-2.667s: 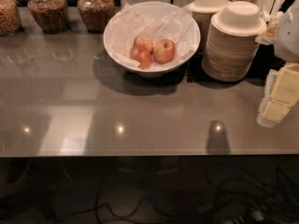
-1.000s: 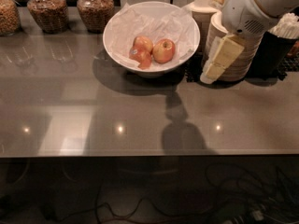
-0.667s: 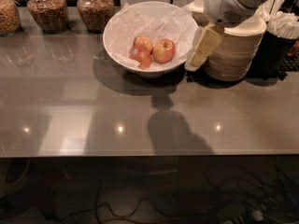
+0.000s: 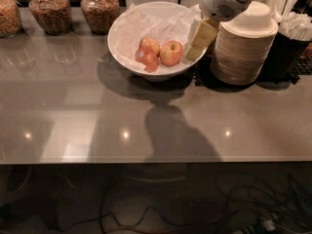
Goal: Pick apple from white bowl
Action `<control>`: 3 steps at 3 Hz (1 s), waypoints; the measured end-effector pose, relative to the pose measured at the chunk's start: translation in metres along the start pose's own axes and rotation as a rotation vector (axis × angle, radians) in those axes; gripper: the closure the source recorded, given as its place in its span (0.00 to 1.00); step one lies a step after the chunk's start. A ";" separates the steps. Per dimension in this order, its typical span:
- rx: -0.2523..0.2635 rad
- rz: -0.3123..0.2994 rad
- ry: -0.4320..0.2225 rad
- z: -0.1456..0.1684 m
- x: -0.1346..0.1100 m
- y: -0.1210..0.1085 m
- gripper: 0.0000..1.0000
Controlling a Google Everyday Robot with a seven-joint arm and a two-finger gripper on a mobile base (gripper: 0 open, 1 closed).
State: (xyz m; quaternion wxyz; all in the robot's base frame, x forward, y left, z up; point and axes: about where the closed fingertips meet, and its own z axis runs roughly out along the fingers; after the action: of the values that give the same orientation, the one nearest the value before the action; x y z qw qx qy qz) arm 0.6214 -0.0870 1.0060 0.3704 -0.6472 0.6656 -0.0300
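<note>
The white bowl [image 4: 127, 50] stands at the back middle of the grey table, lined with crumpled white paper. Three apples lie in it. The apple [image 4: 171, 53], yellow-orange with a red blush, lies on the right. Two redder apples [image 4: 147, 52] touch each other just left of it. My gripper [image 4: 196, 47], cream-coloured under a white arm, hangs over the bowl's right rim. Its tip is just right of the apple and apart from it. It holds nothing that I can see.
A tall stack of cream disposable bowls [image 4: 243, 48] stands right of the white bowl, under my arm. A black holder with straws and utensils [image 4: 290, 38] is at the far right. Three glass jars [image 4: 100, 6] line the back left. The table's front edge [image 4: 146, 161] runs across.
My gripper has swung in from the far right, past the stack of cream bowls, leftward to the white bowl's right rim. The apples have not moved.
</note>
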 end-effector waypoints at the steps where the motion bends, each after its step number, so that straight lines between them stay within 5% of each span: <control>1: 0.039 -0.057 -0.005 0.013 -0.004 -0.007 0.00; 3: 0.095 -0.129 -0.031 0.071 -0.001 -0.045 0.00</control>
State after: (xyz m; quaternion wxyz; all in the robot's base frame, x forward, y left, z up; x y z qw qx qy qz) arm 0.6964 -0.0620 0.9787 0.4081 -0.6709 0.6146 -0.0754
